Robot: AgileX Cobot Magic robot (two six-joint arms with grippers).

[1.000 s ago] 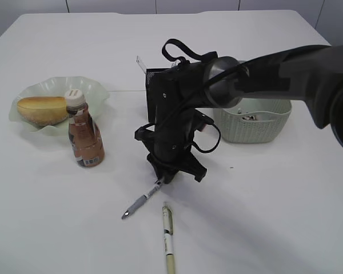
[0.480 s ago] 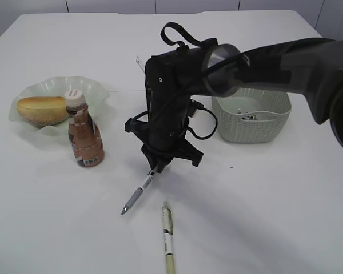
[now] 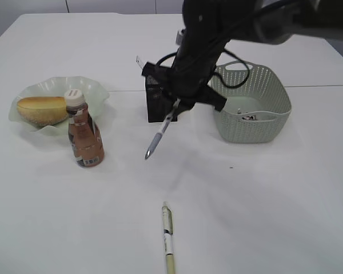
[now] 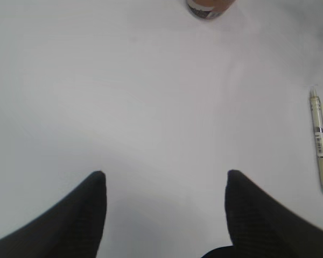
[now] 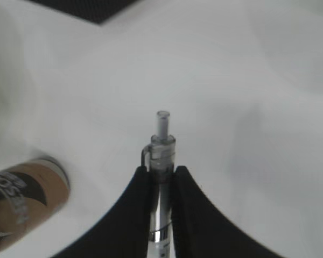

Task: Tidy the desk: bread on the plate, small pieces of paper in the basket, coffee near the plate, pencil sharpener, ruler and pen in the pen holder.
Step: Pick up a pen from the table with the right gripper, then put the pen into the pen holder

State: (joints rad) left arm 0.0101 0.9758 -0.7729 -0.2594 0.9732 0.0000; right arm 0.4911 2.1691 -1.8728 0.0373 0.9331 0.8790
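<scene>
The grey pen hangs tilted in the air, tip down toward the left, its upper end pinched in the right claw just in front of the black holder. In the right wrist view the two fingers are clenched on the pen's barrel. A ruler pokes up out of the holder. Right of the holder sits the basket with paper scraps inside. A second, pale pen lies flat on the surface near the front edge. The coffee stands just beside the plate, which holds the bread. The left claw hovers above bare surface, released, fingers spread wide.
</scene>
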